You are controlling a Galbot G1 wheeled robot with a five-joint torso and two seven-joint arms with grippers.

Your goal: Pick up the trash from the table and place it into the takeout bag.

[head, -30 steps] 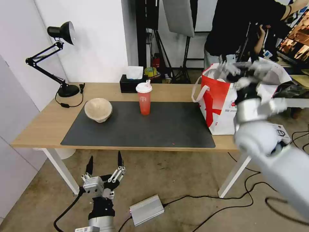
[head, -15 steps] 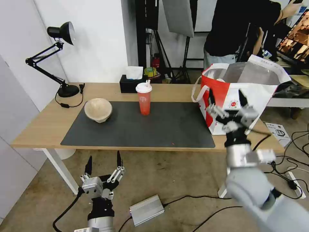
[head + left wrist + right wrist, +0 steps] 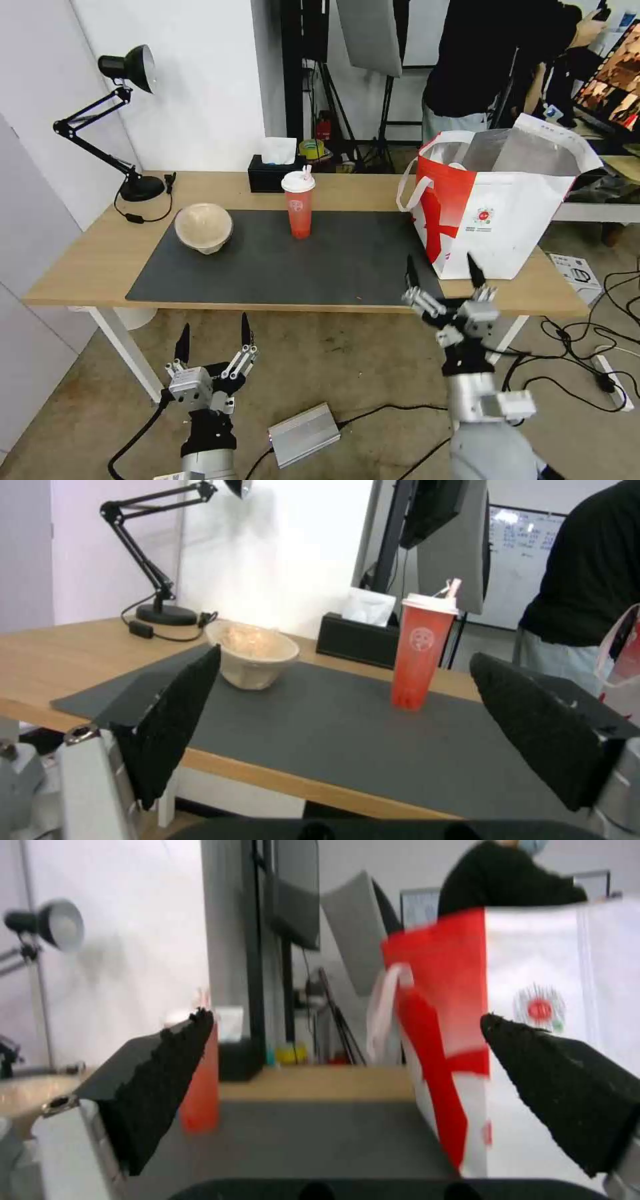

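Holding both grippers spread, we have the right gripper (image 3: 441, 272) just before the table (image 3: 87, 260) edge beside the bag (image 3: 507, 220). Our left gripper (image 3: 213, 333) is held level above table height. Cup (image 3: 299, 203), bowl (image 3: 204, 227) and tissue box (image 3: 270, 177) stand on the table.

No legible text on anything

A black articulated desk lamp (image 3: 127, 87) stands at the tabletop's far left corner. A black tissue box (image 3: 272, 175) sits at the far edge. A silver metal box (image 3: 304, 434) and black cables (image 3: 573, 383) lie on the floor.
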